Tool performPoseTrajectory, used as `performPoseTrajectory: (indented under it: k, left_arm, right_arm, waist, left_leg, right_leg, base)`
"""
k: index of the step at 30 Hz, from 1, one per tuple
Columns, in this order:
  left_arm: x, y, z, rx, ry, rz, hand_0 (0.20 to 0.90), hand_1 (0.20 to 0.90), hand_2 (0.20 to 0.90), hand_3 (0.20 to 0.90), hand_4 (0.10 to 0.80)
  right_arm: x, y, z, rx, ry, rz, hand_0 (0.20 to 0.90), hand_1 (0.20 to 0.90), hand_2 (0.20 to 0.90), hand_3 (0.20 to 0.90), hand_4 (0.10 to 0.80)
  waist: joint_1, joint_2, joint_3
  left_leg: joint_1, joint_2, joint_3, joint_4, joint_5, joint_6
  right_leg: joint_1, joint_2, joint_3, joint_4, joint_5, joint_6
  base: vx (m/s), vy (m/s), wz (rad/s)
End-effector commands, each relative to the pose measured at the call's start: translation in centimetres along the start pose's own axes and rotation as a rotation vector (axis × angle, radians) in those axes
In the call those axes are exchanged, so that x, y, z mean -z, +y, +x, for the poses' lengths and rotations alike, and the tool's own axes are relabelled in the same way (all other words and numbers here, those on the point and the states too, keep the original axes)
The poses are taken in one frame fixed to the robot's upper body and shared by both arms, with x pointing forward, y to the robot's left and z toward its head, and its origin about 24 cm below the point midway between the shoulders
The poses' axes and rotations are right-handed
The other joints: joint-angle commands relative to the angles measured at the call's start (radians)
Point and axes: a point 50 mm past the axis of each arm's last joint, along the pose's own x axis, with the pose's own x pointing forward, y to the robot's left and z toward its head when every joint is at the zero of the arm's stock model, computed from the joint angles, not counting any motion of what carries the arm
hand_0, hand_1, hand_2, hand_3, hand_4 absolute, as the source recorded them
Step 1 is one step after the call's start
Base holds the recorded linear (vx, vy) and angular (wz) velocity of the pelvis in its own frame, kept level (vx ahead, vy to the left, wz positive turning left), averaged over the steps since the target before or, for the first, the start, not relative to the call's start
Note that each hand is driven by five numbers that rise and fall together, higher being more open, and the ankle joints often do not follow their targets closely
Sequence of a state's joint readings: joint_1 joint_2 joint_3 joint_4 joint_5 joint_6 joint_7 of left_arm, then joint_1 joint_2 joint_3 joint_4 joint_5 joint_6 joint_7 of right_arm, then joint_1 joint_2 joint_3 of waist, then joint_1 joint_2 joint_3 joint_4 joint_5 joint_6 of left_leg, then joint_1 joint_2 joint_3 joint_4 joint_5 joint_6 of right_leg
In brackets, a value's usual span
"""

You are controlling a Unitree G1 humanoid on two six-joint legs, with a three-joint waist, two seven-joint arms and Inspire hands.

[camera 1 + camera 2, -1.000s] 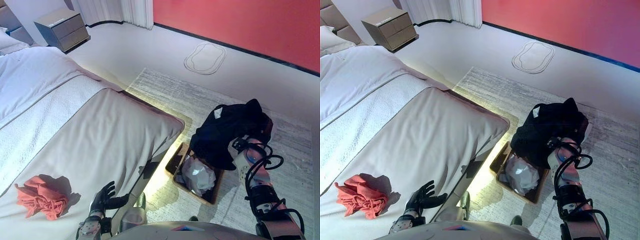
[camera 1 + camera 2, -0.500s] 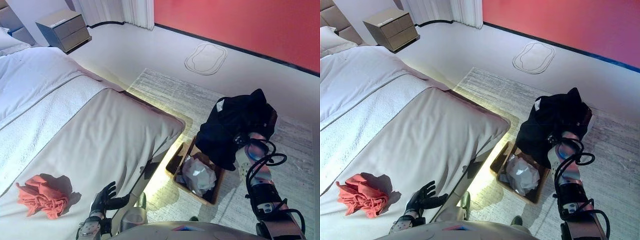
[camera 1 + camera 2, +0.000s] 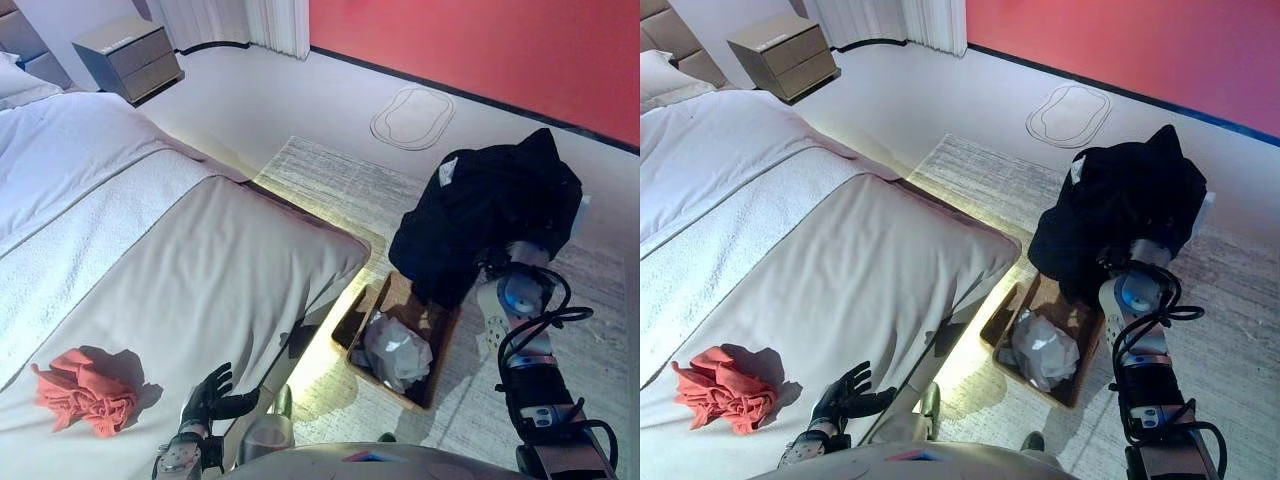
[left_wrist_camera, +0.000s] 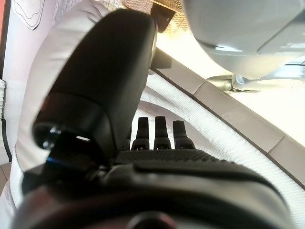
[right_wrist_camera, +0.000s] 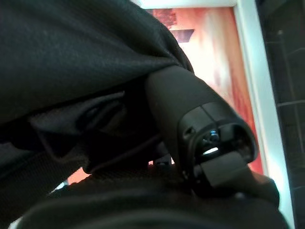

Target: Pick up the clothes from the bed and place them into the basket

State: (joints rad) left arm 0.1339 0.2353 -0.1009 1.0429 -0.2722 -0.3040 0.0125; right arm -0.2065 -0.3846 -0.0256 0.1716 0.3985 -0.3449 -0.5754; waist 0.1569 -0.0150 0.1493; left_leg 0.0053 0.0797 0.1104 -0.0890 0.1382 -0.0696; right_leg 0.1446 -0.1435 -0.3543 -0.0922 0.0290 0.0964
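A black garment (image 3: pixel 490 215) hangs bunched from my right hand, raised above the far end of the brown basket (image 3: pixel 345 325) on the floor beside the bed. In the right wrist view my right hand (image 5: pixel 190 105) has its thumb pressed into the black cloth (image 5: pixel 71 57), shut on it. The basket holds a crumpled white cloth (image 3: pixel 395 350). A red garment (image 3: pixel 85 393) lies bunched on the bed (image 3: pixel 180 260) at the near left. My left hand (image 3: pixel 207 395) rests open on the bed's near edge, right of the red garment and apart from it; its straight fingers (image 4: pixel 157 131) show in the left wrist view.
The basket stands on a grey rug (image 3: pixel 330 175) against the bed's corner. A grey nightstand (image 3: pixel 125 55) stands at the far left by a curtain. A red wall runs along the back, with an oval outline (image 3: pixel 412 103) on the floor before it.
My right arm has lifted the black garment higher and a little farther back over the basket. The left hand and the red garment have stayed where they were.
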Motion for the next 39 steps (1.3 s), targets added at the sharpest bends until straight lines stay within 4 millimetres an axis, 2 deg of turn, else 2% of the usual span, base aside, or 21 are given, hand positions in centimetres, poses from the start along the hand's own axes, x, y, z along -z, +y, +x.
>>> performPoseTrajectory:
  k: [1,4,10,19,23,27,33,34,35,39]
  left_arm:
    - [-2.0,0.8,0.7,-0.007,-0.078,0.059,0.900,0.900,0.900,0.900,0.800]
    - [-2.1,0.9,0.7,-0.007,-0.078,0.055,0.900,0.900,0.900,0.900,0.800]
    - [-2.1,0.5,0.7,0.003,-0.080,0.064,0.900,0.900,0.900,0.900,0.800]
    - [-2.5,0.5,0.9,0.025,-0.087,0.095,0.900,0.900,0.900,0.900,0.800]
    - [-2.4,0.6,0.9,0.035,-0.076,0.119,0.900,0.900,0.900,0.900,0.800]
    - [-2.4,0.6,0.9,0.046,-0.077,0.132,0.900,0.900,0.900,0.900,0.800]
    - [-2.9,0.3,1.1,0.074,-0.097,0.132,0.900,0.900,0.900,0.900,0.800]
    - [-3.0,0.1,1.1,0.081,-0.102,0.132,0.900,0.900,0.900,0.900,0.800]
    - [-3.0,0.0,1.1,0.087,-0.105,0.130,0.900,0.900,0.900,0.900,0.800]
    - [-2.9,-0.3,1.0,0.108,-0.106,0.135,0.900,0.900,0.900,0.900,0.800]
  right_arm:
    - [-8.6,1.5,2.6,-0.082,-0.430,0.118,0.300,0.300,0.300,0.200,0.100]
    - [-7.7,1.1,2.7,-0.061,-0.381,0.102,0.300,0.300,0.300,0.200,0.100]
    - [-4.5,-0.1,2.6,-0.026,-0.209,0.072,0.300,0.300,0.300,0.200,0.100]
    - [2.0,-3.3,2.3,0.126,0.116,0.032,0.300,0.300,0.300,0.200,0.100]
    - [4.2,-3.8,2.4,0.154,0.244,-0.018,0.300,0.300,0.300,0.200,0.100]
    - [6.0,-4.3,2.2,0.155,0.348,-0.058,0.300,0.300,0.300,0.200,0.100]
    - [7.3,-4.8,2.5,0.160,0.429,-0.120,0.300,0.300,0.300,0.200,0.100]
    - [7.4,-4.8,2.7,0.168,0.443,-0.128,0.735,0.735,0.735,0.708,0.608]
    - [7.5,-5.0,2.8,0.181,0.457,-0.125,0.900,0.900,0.900,0.900,0.800]
    - [7.7,-5.6,3.2,0.211,0.482,-0.146,0.900,0.900,0.900,0.900,0.800]
  waist:
    - [0.007,-0.010,-0.071]
    - [0.005,-0.009,-0.071]
    - [0.005,-0.007,-0.066]
    - [0.019,0.003,-0.058]
    - [0.031,0.012,-0.052]
    - [0.044,0.023,-0.044]
    - [0.062,0.039,-0.027]
    - [0.066,0.042,-0.023]
    - [0.069,0.045,-0.020]
    - [0.078,0.053,-0.011]
  left_leg:
    - [0.023,-0.012,0.003,0.004,-0.091,0.007]
    - [0.024,-0.012,0.004,0.004,-0.092,0.007]
    - [0.029,-0.015,0.002,0.002,-0.094,0.010]
    - [0.034,-0.022,-0.005,0.002,-0.098,0.012]
    - [0.033,-0.027,-0.014,0.002,-0.096,0.011]
    - [0.025,-0.035,-0.024,0.002,-0.093,0.010]
    - [0.003,-0.048,-0.044,0.002,-0.085,0.010]
    - [-0.002,-0.050,-0.048,0.002,-0.083,0.009]
    - [-0.005,-0.052,-0.052,0.002,-0.082,0.009]
    - [-0.013,-0.055,-0.062,0.002,-0.078,0.007]
  right_leg:
    - [0.007,-0.014,-0.057,0.076,-0.035,0.016]
    - [0.005,-0.014,-0.057,0.080,-0.036,0.015]
    - [0.006,-0.016,-0.059,0.078,-0.033,0.015]
    - [0.011,-0.020,-0.069,0.073,-0.023,0.017]
    - [0.009,-0.022,-0.076,0.070,-0.018,0.015]
    - [0.004,-0.026,-0.086,0.068,-0.013,0.014]
    - [-0.012,-0.031,-0.098,0.067,-0.009,0.011]
    - [-0.015,-0.031,-0.101,0.067,-0.009,0.010]
    - [-0.017,-0.031,-0.103,0.065,-0.009,0.009]
    - [-0.021,-0.031,-0.109,0.063,-0.007,0.007]
  base:
    - [0.000,0.000,0.00]
    - [0.000,0.000,0.00]
    - [0.000,0.000,0.00]
    - [0.006,-0.003,0.01]
    - [0.020,-0.008,0.05]
    - [0.011,0.002,0.07]
    - [-0.011,0.007,0.08]
    - [-0.016,0.000,0.11]
    - [-0.009,-0.005,0.12]
    - [0.003,-0.003,0.10]
